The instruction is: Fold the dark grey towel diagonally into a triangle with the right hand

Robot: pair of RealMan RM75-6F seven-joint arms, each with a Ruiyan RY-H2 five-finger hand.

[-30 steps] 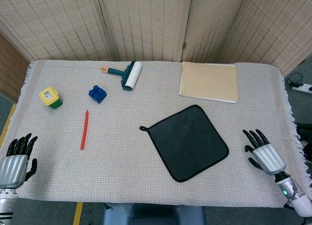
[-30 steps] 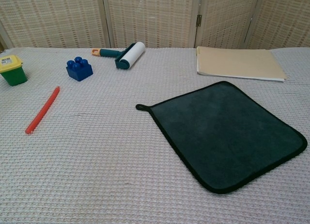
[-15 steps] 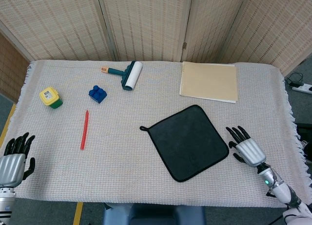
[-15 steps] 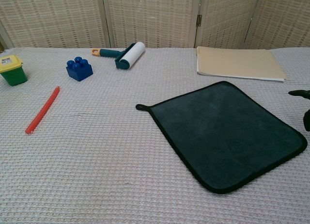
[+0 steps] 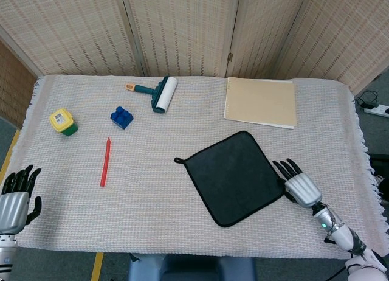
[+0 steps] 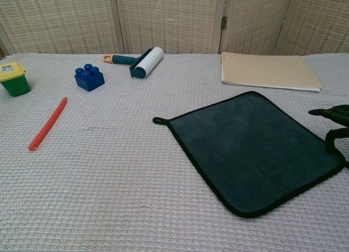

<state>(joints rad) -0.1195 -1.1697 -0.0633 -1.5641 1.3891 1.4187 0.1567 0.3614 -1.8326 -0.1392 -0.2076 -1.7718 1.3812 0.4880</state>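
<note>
Nothing of the fold is done yet, as far as both views show.

In the head view, the dark grey towel (image 5: 234,178) lies flat and in one layer, right of the centre of the frame, turned like a diamond with its small loop toward the left. The right hand (image 5: 296,185) is at the right corner of the towel, low on the table cloth (image 5: 158,202). Its fingers (image 5: 284,167) are spread and point toward the upper left, and they hold nothing. Whether they already touch the hem I cannot tell. The left hand (image 5: 15,197) is in the lower left of the frame, at the near edge, with fingers apart and empty, well apart from the towel. A red pen (image 5: 106,162), a blue brick (image 5: 121,117), a yellow and green pot (image 5: 63,121), a lint roller (image 5: 157,92) and a beige folder (image 5: 261,102) lie in the upper half, none touching the towel.

In the chest view, the towel (image 6: 251,148) fills the lower right, flat, no corner lifted. Only dark fingertips (image 6: 330,113) of the right hand show at the right edge, just beside the right corner. The left hand is not visible here.

All steps remain, I judge: to pinch one corner, carry it over to the opposite corner, and press the triangle flat.
</note>
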